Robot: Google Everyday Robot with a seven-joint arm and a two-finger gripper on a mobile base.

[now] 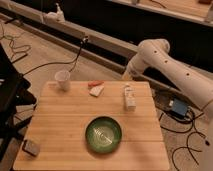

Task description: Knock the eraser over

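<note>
The eraser [31, 147] is a small dark grey block with a paler face. It lies at the near left corner of the wooden table [65, 120]. My gripper [128, 75] is at the end of the white arm, just beyond the table's far edge and above the white bottle-like object [130, 97]. It is far from the eraser, diagonally across the table, and touches nothing that I can see.
A green bowl [103, 134] sits at the near middle of the table. A white cup [63, 79], a small red piece [95, 83] and a pale wedge [97, 90] stand along the far edge. Cables and a blue box [177, 107] lie on the floor.
</note>
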